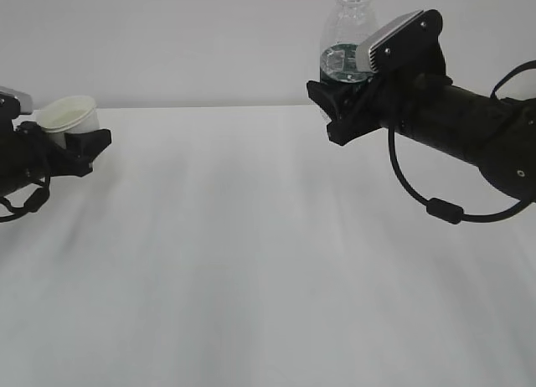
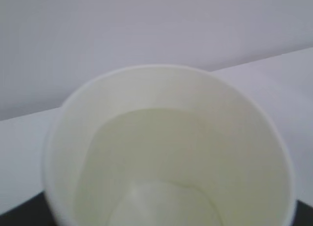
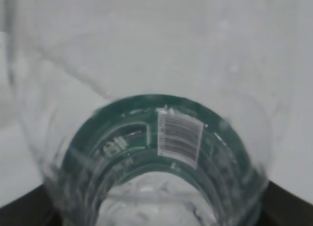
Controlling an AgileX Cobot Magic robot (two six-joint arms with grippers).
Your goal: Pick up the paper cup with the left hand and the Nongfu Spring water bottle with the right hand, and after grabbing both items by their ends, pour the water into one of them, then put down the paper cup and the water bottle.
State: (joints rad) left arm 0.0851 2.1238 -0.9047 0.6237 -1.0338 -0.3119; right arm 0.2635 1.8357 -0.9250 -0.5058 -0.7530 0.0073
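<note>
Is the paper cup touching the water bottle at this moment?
Apart. The exterior view shows it: the paper cup sits in the left tool at the far left, the water bottle in the right tool, with bare table between them.

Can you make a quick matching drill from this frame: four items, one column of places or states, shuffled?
Items:
1. small white paper cup
2. clear ribbed plastic bottle with green label
3. barcode sticker
4. white table

Matches:
A. on the green label
B. in the right gripper
C. below both arms
D. in the left gripper

Pairs: 1-D, 2-B, 3-A, 4-C
</note>
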